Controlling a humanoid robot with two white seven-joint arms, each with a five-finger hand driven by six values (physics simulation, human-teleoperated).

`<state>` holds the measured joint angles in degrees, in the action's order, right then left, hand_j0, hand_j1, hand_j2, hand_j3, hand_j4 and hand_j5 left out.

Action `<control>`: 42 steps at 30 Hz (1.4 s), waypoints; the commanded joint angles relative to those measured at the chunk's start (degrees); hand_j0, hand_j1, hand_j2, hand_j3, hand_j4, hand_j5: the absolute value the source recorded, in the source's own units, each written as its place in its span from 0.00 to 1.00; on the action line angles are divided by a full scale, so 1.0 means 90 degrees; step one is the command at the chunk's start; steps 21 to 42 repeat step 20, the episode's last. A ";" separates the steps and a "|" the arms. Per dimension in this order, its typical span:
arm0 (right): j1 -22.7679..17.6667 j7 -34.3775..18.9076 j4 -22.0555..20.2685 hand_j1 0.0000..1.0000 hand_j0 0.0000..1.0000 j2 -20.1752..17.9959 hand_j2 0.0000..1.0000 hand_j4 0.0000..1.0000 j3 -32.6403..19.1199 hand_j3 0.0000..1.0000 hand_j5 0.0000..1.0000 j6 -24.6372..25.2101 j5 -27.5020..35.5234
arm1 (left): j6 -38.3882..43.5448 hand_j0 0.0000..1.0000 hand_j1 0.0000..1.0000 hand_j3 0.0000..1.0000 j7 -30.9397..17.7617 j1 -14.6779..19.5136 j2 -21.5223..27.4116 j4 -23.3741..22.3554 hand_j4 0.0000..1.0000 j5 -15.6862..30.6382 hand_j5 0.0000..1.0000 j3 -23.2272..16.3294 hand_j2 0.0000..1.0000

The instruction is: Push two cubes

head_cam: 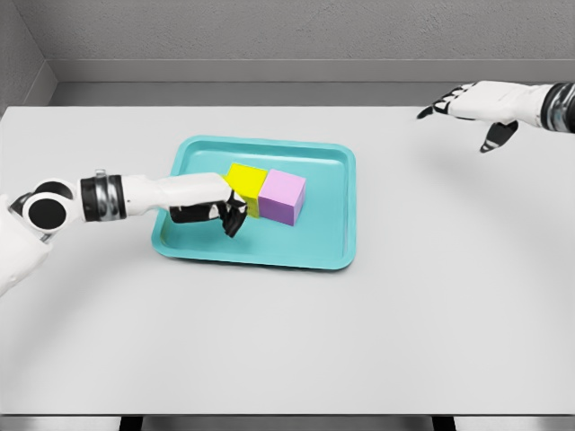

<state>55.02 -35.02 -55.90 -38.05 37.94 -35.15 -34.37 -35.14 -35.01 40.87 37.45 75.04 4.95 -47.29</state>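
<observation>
Yellow cube [245, 183] and pink cube [283, 196] side by side, touching, inside a teal tray [346, 208], roughly at its middle; yellow to the left, pink to the right. Both sitting flat on the tray floor, upright.

Left hand [214, 203] inside the tray, pressed up against the left face of the yellow cube. Fingers [234, 218] dark-tipped, curled loosely downward beside the cube's lower left corner, not wrapped around it; touching rather than gripping, nothing held. Left forearm stretched in from the left edge, low over the tray's left rim.

Tray resting on a white table [287, 341], a little left of centre.

Right hand [472, 108] well apart from the tray, raised near the far right corner of the table, fingers spread and relaxed, thumb hanging down, holding nothing.

Grey wall [287, 36] behind the table.
</observation>
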 commanded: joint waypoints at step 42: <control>-0.0264 0.0003 -0.0039 1.00 1.00 -0.0431 1.00 1.00 0.0033 1.00 1.00 0.0017 0.0059 | 0.0016 1.00 1.00 1.00 0.0001 0.0078 -0.0567 -0.3797 1.00 0.0740 1.00 0.2832 1.00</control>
